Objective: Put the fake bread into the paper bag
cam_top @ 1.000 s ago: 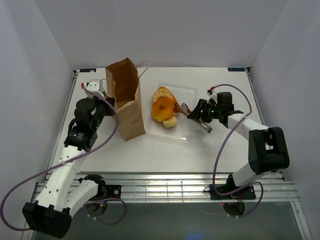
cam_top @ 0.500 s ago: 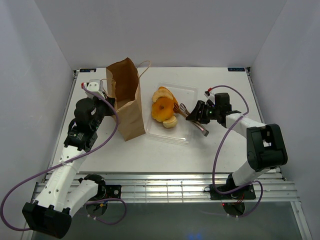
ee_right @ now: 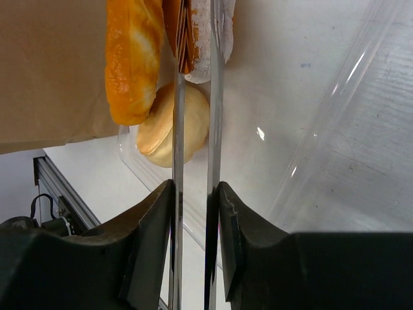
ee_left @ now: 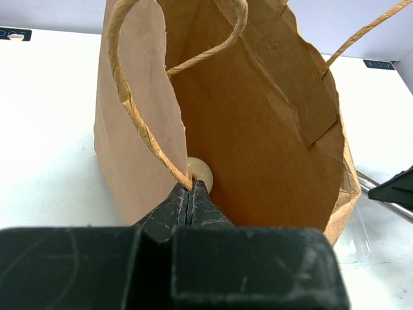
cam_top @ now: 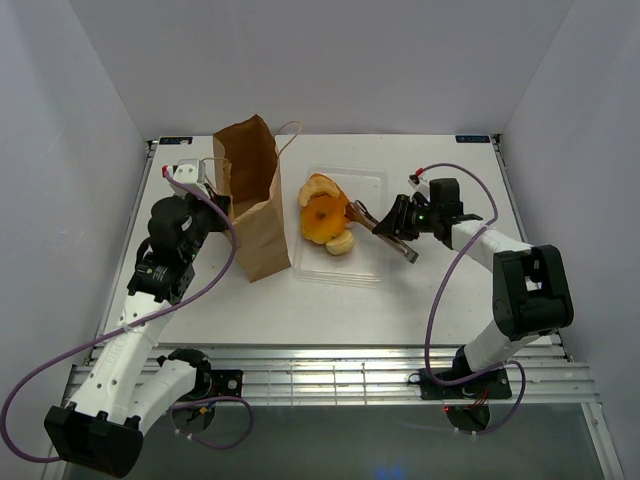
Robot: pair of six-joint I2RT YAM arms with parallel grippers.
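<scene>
The brown paper bag [cam_top: 252, 195] stands upright and open at the back left. My left gripper [cam_top: 213, 190] is shut on its near rim by a string handle [ee_left: 139, 123]; a pale round piece [ee_left: 201, 173] shows inside the bag [ee_left: 258, 129]. The fake bread lies in a clear tray [cam_top: 372, 262]: an orange doughnut [cam_top: 325, 218], a bun [cam_top: 318, 188] and a pale roll [cam_top: 341, 243]. My right gripper [cam_top: 392, 222] is shut on metal tongs [cam_top: 362, 214]. In the right wrist view the tongs [ee_right: 177, 129] pinch a thin pastry [ee_right: 197, 39] beside the doughnut [ee_right: 132, 58] and roll [ee_right: 193, 126].
The tray's clear wall [ee_right: 335, 129] rises to the right of the tongs. The bag's side [ee_right: 45, 64] stands just left of the bread. White walls enclose the table [cam_top: 450, 290] on three sides, and a metal rail runs along the near edge.
My right gripper has moved left with the tongs, and their tips have reached the pastries. The bread pile and tray have shifted slightly left. The left arm has not moved.
</scene>
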